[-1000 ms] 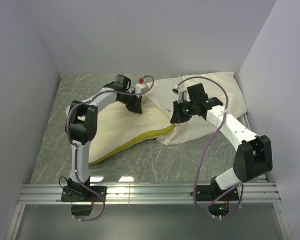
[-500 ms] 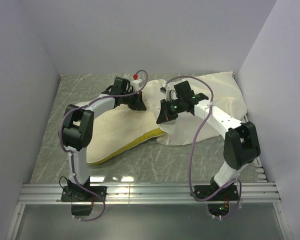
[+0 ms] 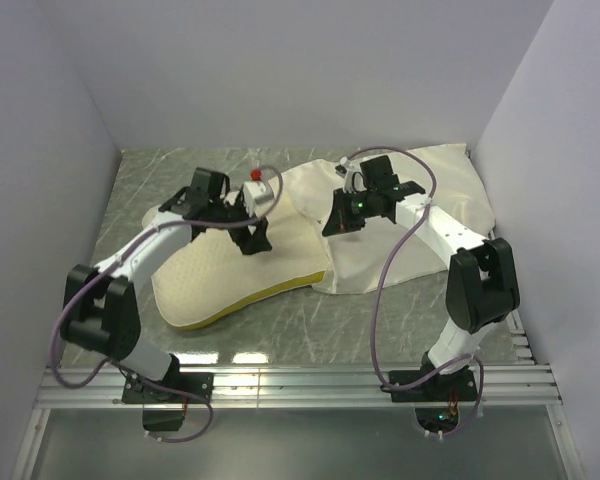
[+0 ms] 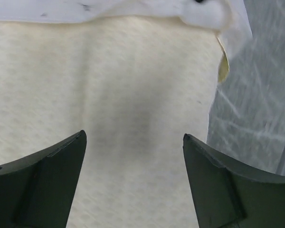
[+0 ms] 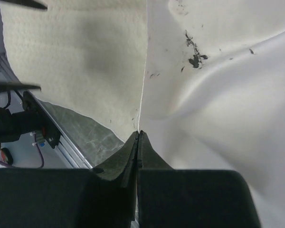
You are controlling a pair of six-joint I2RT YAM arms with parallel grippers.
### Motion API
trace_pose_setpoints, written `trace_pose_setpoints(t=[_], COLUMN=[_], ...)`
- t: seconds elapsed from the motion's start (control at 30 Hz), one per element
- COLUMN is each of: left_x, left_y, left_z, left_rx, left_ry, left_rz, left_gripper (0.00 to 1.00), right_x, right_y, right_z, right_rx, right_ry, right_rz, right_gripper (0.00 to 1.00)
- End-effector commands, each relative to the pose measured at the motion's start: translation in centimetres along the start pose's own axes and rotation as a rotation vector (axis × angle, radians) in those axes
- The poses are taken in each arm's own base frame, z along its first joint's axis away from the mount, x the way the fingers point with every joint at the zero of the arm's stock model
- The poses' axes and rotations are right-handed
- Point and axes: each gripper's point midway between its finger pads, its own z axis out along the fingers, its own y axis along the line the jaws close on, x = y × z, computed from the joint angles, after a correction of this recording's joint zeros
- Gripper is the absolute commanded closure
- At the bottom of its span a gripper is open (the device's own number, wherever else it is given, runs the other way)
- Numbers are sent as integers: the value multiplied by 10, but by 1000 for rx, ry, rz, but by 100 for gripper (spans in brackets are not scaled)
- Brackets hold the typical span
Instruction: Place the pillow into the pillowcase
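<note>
The pillow, cream with a yellow-green edge, lies flat on the table's left-centre. Its far right end sits under the open edge of the limp white pillowcase, which spreads to the back right. My left gripper hovers open just above the pillow's textured face, nothing between its fingers. The pillowcase's edge crosses the top of that view. My right gripper is shut on the pillowcase's edge, holding it up beside the pillow; its tips meet on the hem.
The grey marbled table is boxed in by white walls at the left, back and right. An aluminium rail with both arm bases runs along the near edge. Bare tabletop shows right of the pillow.
My left gripper has opened and drawn back leftwards from the pillowcase's mouth, its arm swinging out to the left. The right gripper stays shut on the pillowcase and has shifted slightly back.
</note>
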Motion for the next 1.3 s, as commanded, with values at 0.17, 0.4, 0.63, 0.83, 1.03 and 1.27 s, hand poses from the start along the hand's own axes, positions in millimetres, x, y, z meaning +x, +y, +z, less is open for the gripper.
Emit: trace_pose_setpoints(t=[0.17,0.4,0.63,0.83,1.03,1.27], left_x=[94,85,-19,13,82,74], left_y=[-58,-50,-98,-130,-154,-176], left_z=[30,69,34,19,14,-32], left_rx=[35,-65,39,151,311,370], left_ry=[235,215,-76,-57,99,106], left_rz=[358,413,400,468,463,485], left_gripper=[12,94,100,100,94,36], right_x=[1,7,4,3,56,42], right_y=[18,37,112,159,154,111], right_z=[15,27,-4,-20,-1,-27], right_rx=[-53,-122,-376,-535,-527,-312], right_ry=[22,65,40,-6,113,219], right_rz=[1,25,90,171,201,-141], right_gripper=[100,100,100,100,100,43])
